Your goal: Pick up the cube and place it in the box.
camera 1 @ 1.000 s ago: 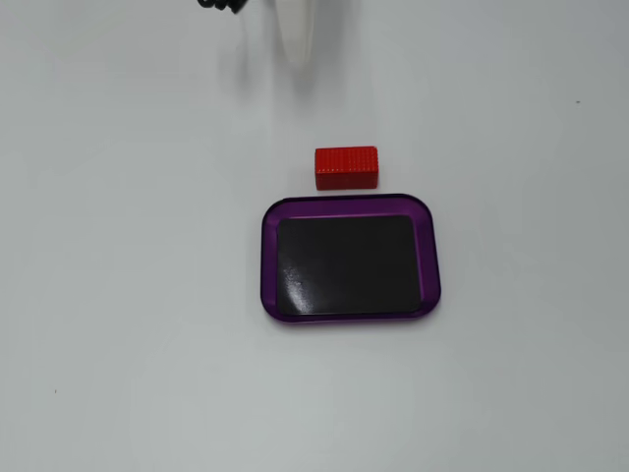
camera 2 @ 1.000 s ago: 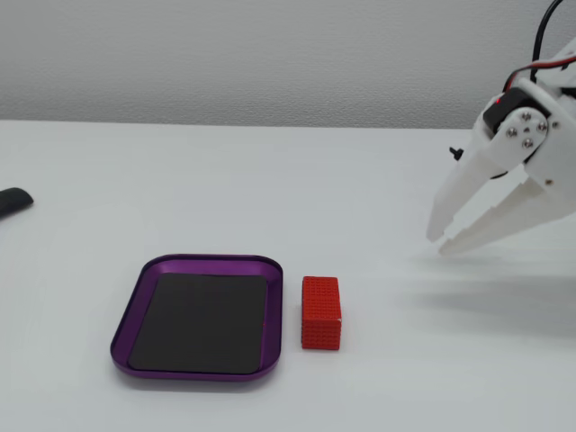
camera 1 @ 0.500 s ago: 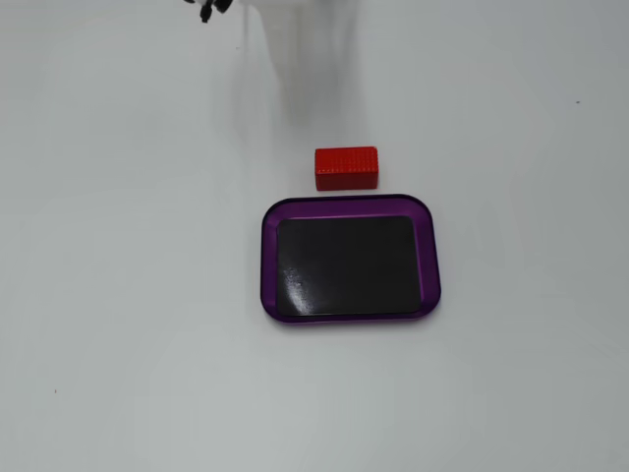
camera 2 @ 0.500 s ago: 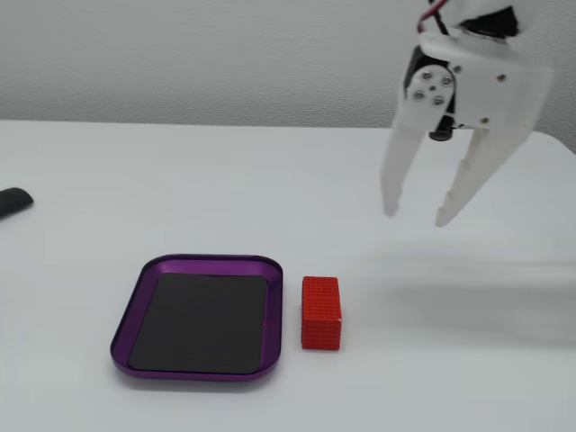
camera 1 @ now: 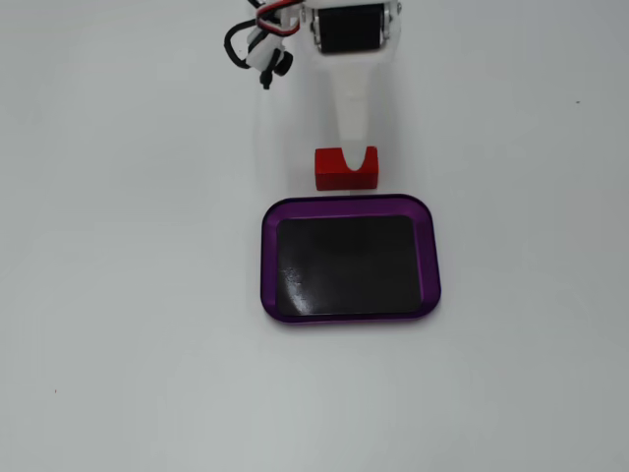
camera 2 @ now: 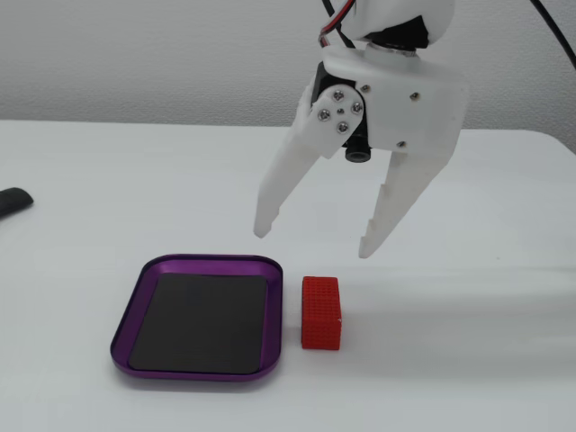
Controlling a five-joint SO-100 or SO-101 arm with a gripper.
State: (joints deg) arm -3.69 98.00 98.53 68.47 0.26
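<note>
The cube [camera 1: 346,169] is a small red grid-textured block lying on the white table right beside the box's edge, not touching it; it also shows in the other fixed view [camera 2: 321,311]. The box [camera 1: 349,209] is a shallow purple-rimmed tray with a black bottom, and it is empty; it shows in the other fixed view too [camera 2: 216,259]. My white gripper [camera 2: 314,241] is open and empty, hanging above the cube with its fingertips clear of it. In a fixed view from above, the gripper [camera 1: 354,138] partly covers the cube's far edge.
A dark object [camera 2: 9,202] lies at the table's left edge. Black and red cables [camera 1: 260,44] hang beside the arm. A pale wall stands behind the table.
</note>
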